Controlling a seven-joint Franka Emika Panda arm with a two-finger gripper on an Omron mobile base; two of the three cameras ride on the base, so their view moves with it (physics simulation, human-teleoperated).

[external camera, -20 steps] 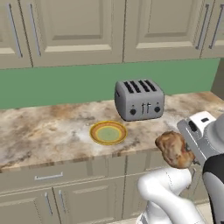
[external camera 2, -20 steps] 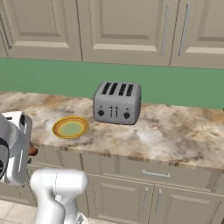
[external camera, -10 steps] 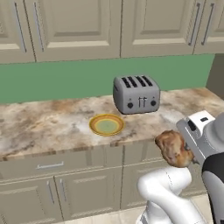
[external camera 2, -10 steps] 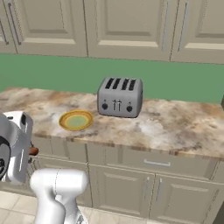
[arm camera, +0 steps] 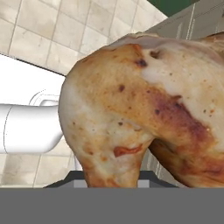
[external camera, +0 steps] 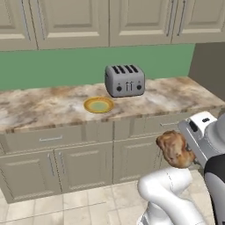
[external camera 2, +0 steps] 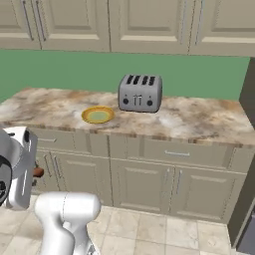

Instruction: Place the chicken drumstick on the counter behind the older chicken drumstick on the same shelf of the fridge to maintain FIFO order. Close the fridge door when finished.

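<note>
One gripper was clamped on the chicken drumstick, which hung in the air in front of the lower cabinets, below and clear of the counter. On the counter stood a toaster and, just beside it, a yellow plate.

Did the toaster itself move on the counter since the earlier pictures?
No. The toaster keeps its place beside the yellow plate; only the camera moved.
</note>
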